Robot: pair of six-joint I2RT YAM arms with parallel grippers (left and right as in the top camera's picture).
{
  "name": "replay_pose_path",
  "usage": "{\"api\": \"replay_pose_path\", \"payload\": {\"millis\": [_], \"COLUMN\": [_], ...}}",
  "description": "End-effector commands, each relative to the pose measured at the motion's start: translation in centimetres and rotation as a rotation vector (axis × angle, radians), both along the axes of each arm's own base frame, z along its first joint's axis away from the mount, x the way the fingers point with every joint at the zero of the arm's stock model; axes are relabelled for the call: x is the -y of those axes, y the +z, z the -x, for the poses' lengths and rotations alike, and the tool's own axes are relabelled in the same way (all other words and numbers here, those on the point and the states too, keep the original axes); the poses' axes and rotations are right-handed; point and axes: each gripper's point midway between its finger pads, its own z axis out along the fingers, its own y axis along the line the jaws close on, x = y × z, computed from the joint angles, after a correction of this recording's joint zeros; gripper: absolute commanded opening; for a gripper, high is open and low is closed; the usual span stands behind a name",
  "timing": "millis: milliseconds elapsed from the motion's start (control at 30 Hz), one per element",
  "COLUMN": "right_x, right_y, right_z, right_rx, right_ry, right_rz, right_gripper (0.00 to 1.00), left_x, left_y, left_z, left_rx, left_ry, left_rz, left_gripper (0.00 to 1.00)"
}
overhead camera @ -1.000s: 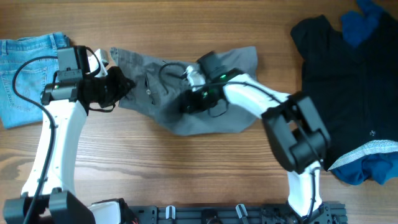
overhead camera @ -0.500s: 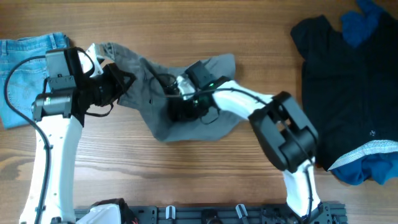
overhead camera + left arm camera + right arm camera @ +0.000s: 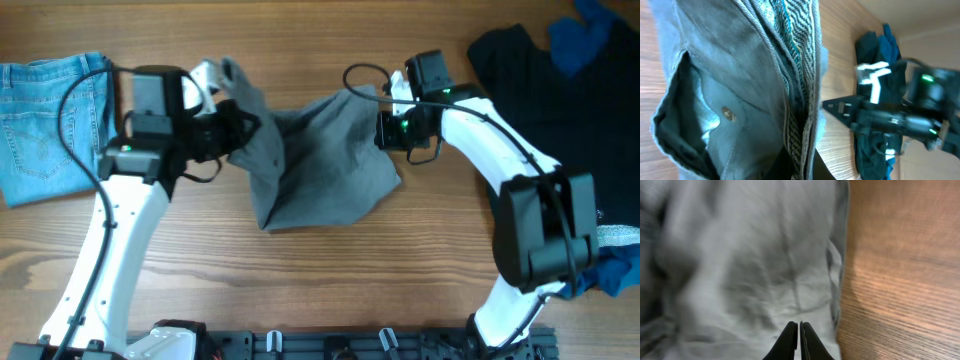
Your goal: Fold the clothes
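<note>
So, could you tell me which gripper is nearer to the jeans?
Left. The left gripper sits just right of the jeans, gripping the trousers by the waistband; the right gripper is beyond, at their far edge.

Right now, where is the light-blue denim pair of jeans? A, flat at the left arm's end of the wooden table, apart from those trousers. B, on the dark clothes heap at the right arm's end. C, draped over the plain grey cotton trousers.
A: the light-blue denim jeans lie flat at the left end of the wooden table, bare wood between them and the grey cotton trousers mid-table.
</note>
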Motion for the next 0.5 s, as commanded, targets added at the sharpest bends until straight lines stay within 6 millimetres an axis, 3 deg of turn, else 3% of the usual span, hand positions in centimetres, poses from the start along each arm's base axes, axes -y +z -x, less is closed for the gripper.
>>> {"api": "replay_pose_path", "payload": {"millis": [0, 100, 267, 467], "right_x": [0.7, 0.8, 0.9, 1.0], "right_y": [-4.2, -5.5, -5.9, -5.9], "right_z": [1.7, 2.2, 2.6, 2.9], "right_rx": [-0.094, -0.132, -0.153, -0.167], "right_ry": [0.019, 0.019, 0.018, 0.019], "right_rz": [0.060, 0.069, 0.074, 0.077], "right_gripper": [0.09, 0.09, 0.09, 0.09], "left_x": [3.3, 6.4, 12.1, 16.1], "left_y": [0.2, -1.5, -4.7, -8.1], "left_z": [-0.4, -0.4, -1.4, -2.1], "left_rx": [0.015, -0.001, -0.003, -0.015], "left_ry": [-0.018, -0.068, -0.157, -0.198], "left_rz": [-0.027, -0.048, -0.025, 0.002], "left_gripper": [0.07, 0.09, 0.11, 0.19]}}
